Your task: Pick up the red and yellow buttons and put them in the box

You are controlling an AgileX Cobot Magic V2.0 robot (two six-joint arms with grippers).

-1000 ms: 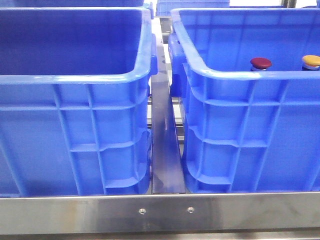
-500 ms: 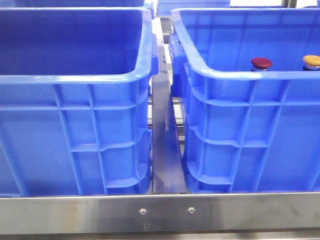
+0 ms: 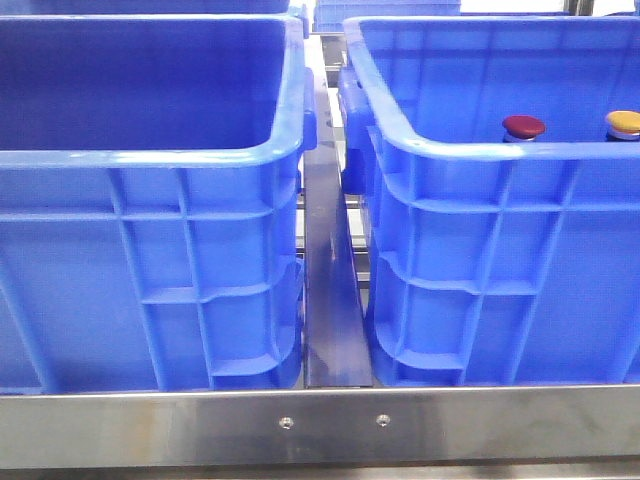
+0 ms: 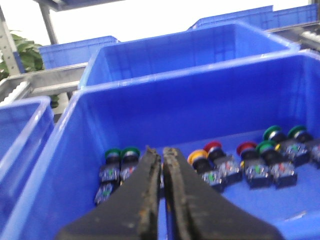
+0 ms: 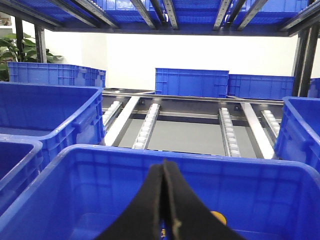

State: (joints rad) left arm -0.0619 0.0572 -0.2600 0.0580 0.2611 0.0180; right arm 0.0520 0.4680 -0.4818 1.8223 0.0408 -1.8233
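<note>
In the front view a dark red button (image 3: 523, 126) and a yellow button (image 3: 623, 123) show just above the near rim of the right blue box (image 3: 470, 150). No gripper appears there. In the left wrist view my left gripper (image 4: 161, 150) is shut and empty above a blue crate (image 4: 150, 110). On its floor lie a yellow button (image 4: 197, 156), red buttons (image 4: 213, 146) and green ones (image 4: 114, 154). In the right wrist view my right gripper (image 5: 164, 162) is shut and empty over a blue box (image 5: 100, 190), with a yellow cap (image 5: 218, 218) partly hidden behind a finger.
A second blue crate (image 3: 150, 155) stands on the left, split from the right one by a steel divider (image 3: 330, 300). A steel rail (image 3: 320, 425) runs along the front. More blue crates (image 5: 190, 82) and roller tracks (image 5: 145, 127) lie behind.
</note>
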